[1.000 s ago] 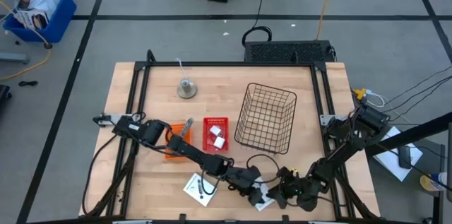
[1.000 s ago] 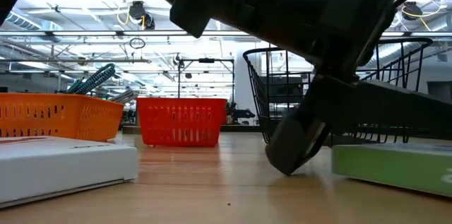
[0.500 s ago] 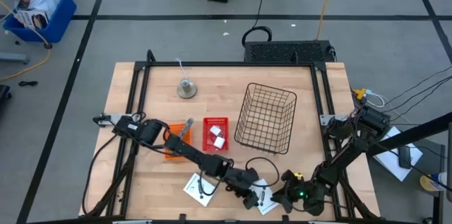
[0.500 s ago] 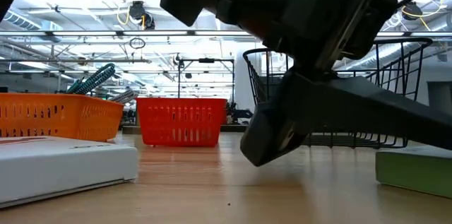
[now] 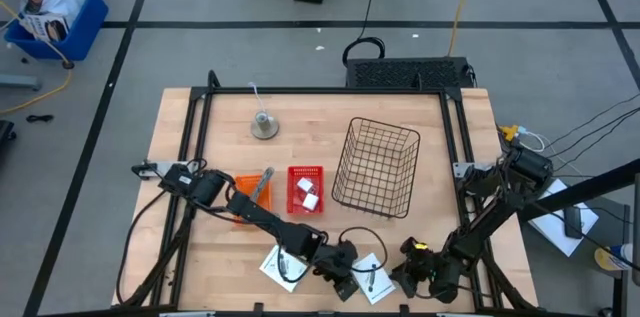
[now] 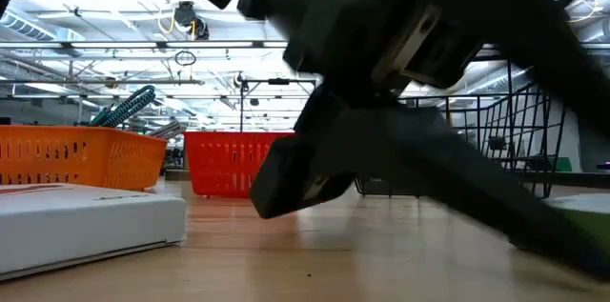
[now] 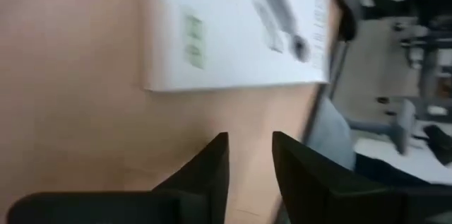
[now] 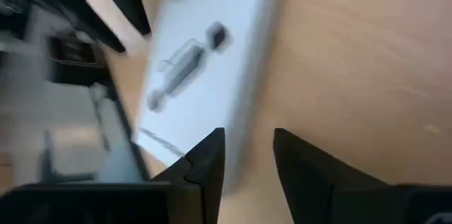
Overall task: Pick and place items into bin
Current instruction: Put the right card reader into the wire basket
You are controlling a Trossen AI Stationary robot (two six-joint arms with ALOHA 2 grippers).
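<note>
Two white cards with black marks lie flat near the table's near edge: one (image 5: 372, 279) between my two grippers, the other (image 5: 280, 265) to its left. My left gripper (image 5: 342, 283) is low over the wood beside the first card (image 7: 233, 33), open by a narrow gap. My right gripper (image 5: 412, 275) stands on that card's (image 8: 205, 61) right side, also narrowly open. The teal-handled tool (image 6: 129, 107) and a grey tool stick up out of the orange bin (image 5: 250, 199). Two tiny white blocks (image 5: 306, 193) lie in the red bin (image 5: 305, 172).
A black wire basket (image 5: 375, 167) stands right of the red bin. The round grey bell-like object (image 5: 264, 125) sits toward the far left of the table. The arms' own cables loop above the wood behind the grippers. Bare wood lies between the bins and the near cards.
My left gripper has drawn back from the card between the arms, toward the table's near left. My right gripper has backed a little toward the right edge. More of that card now shows between them.
</note>
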